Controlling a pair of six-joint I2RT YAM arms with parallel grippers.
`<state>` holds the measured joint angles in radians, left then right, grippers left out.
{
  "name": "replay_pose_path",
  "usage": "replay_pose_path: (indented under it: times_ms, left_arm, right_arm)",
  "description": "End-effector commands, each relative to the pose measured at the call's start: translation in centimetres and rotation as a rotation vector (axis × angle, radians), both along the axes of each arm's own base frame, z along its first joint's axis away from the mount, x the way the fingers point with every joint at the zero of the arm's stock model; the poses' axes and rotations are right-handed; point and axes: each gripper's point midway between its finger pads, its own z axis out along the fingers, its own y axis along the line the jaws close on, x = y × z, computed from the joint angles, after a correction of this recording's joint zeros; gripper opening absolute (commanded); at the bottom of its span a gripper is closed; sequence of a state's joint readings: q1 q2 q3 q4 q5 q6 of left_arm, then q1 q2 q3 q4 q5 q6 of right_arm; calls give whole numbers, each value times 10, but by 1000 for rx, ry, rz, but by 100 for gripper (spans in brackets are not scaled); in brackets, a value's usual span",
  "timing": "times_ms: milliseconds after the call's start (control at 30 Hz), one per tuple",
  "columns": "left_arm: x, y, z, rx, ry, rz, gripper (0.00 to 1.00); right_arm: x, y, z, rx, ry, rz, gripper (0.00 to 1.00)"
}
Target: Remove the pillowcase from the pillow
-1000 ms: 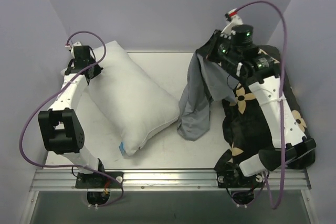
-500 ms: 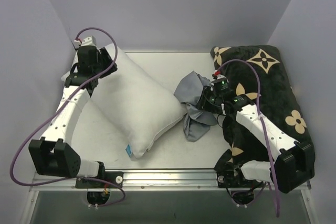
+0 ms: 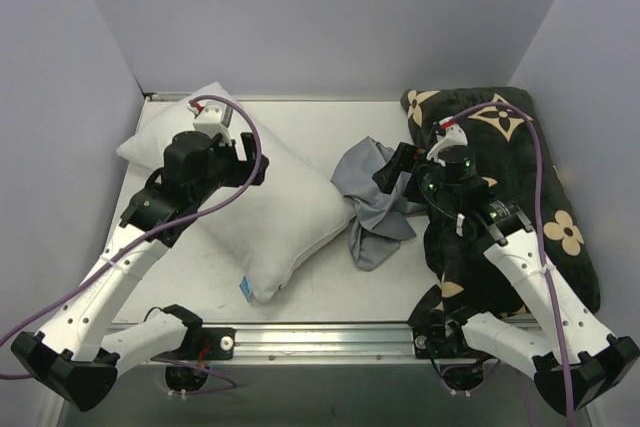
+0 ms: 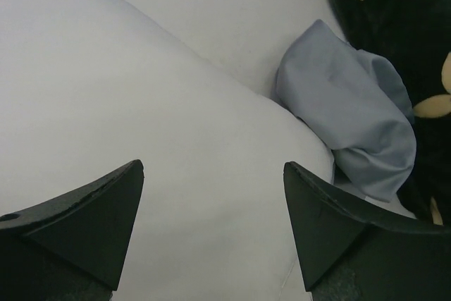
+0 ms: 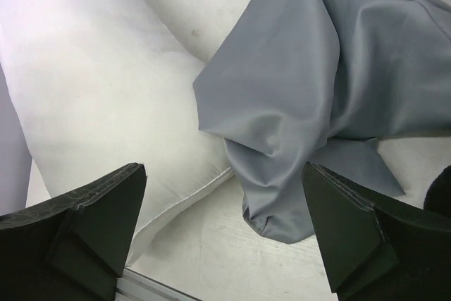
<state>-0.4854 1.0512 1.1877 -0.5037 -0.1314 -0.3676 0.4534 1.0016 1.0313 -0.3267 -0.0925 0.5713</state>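
Limp, light pillowcase (image 3: 375,205) lies crumpled against the pillow (image 3: 270,207); any fold should pinch easily. Left tool (image 4: 213,170) and right tool (image 5: 224,170) gape, empty.

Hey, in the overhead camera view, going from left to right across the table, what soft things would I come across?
plump white rectangular pillow → crumpled blue-grey fabric pillowcase → black plush cushion with beige flower motifs
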Motion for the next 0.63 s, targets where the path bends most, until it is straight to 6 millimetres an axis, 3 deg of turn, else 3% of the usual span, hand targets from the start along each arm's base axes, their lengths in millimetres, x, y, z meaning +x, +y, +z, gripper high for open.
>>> replay_pose_path:
  times_ms: [0,167,300,600]
  left_arm:
    - [-16,-4,-11,43,9,-55,88]
    - [-37,-11,-16,36,-13,-151,88]
    - [-44,-6,-21,46,-35,-149,89]
    - [-44,-5,-17,43,-48,-147,89]
  right_arm:
    - [0,-9,14,-19,-36,-40,100]
    - [1,-9,-1,-42,-3,-37,100]
    - [1,-12,-10,-64,6,-43,100]
    - [5,-15,2,-54,-66,-54,100]
